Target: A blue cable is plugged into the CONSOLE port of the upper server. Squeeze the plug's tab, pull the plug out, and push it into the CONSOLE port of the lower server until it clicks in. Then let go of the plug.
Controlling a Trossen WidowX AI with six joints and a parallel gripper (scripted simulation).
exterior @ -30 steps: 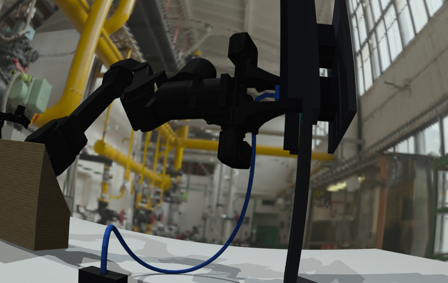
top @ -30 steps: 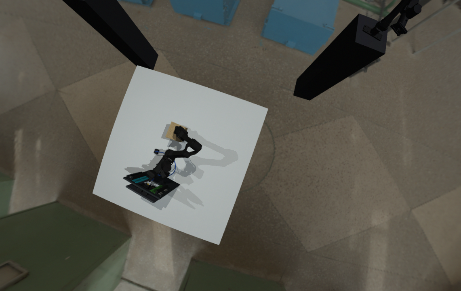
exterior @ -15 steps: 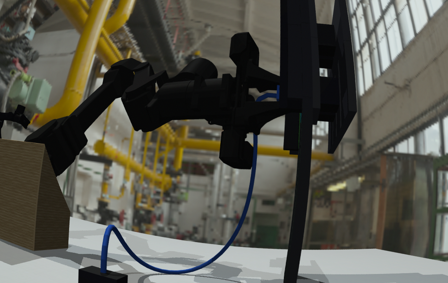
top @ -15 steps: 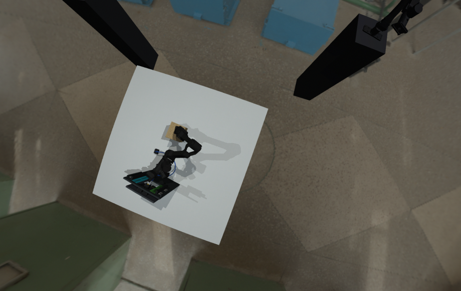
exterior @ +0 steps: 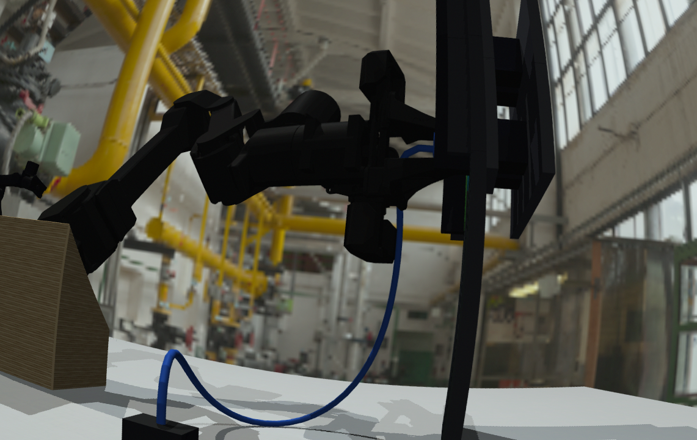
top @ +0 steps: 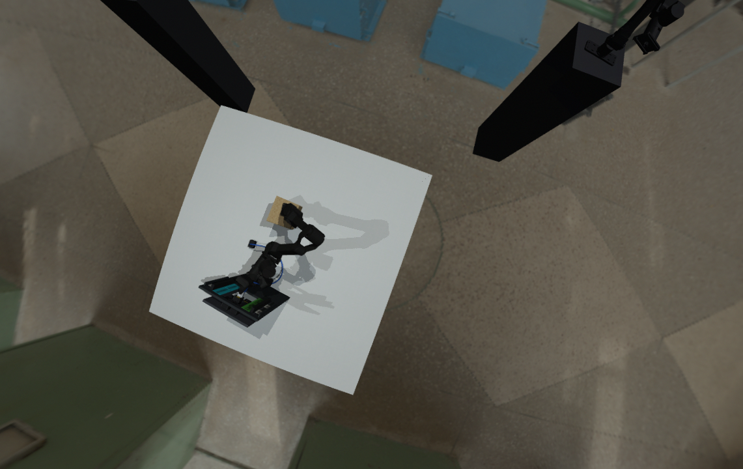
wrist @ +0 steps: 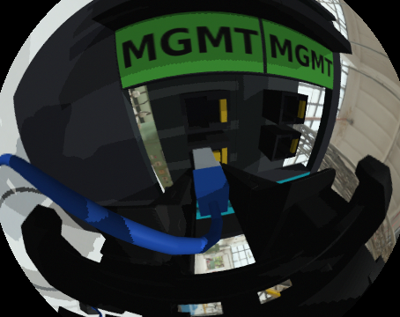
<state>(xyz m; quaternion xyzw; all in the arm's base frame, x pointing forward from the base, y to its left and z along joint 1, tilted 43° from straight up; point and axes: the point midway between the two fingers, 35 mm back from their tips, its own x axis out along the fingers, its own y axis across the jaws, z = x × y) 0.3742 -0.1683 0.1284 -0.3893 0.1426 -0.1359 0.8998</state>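
Wrist view: gripper [top: 251,284] [exterior: 435,139] [wrist: 207,171] has its jaws mostly closed, narrow gap, clamped on the blue plug [wrist: 211,189]. Plug's grey nose points at the lower port [wrist: 222,155] of the left pair, overlapping it in view; can't tell if any of it is inside. Blue cable [top: 282,271] [exterior: 380,339] [wrist: 143,239] leaves the back of the plug, bends and sweeps off to image left. Upper port [wrist: 204,110] of that pair has nothing plugged in, yellow contacts showing. Second pair of ports [wrist: 281,107] sits to image right, also unplugged. Green MGMT label [top: 252,304] [wrist: 187,48] runs above both pairs; teal strip [top: 225,290] [wrist: 293,178] below, mostly hidden. No CONSOLE lettering readable. Exterior: cable hangs from the gripper in a loop, dips low over the white table [top: 362,233] [exterior: 558,404], then rises and drops into a small black box [top: 252,243] [exterior: 159,429]. Fingertips are at the dark server rack [top: 277,297] [exterior: 462,82], plug hidden there. Arm [top: 310,236] [exterior: 148,153] reaches over from the wooden block [top: 277,206] [exterior: 17,300]. Beyond: yellow pipes [exterior: 126,98]. Top: black pedestal [top: 549,99] carrying another arm, off the table; blue cabinets [top: 484,46] further out.
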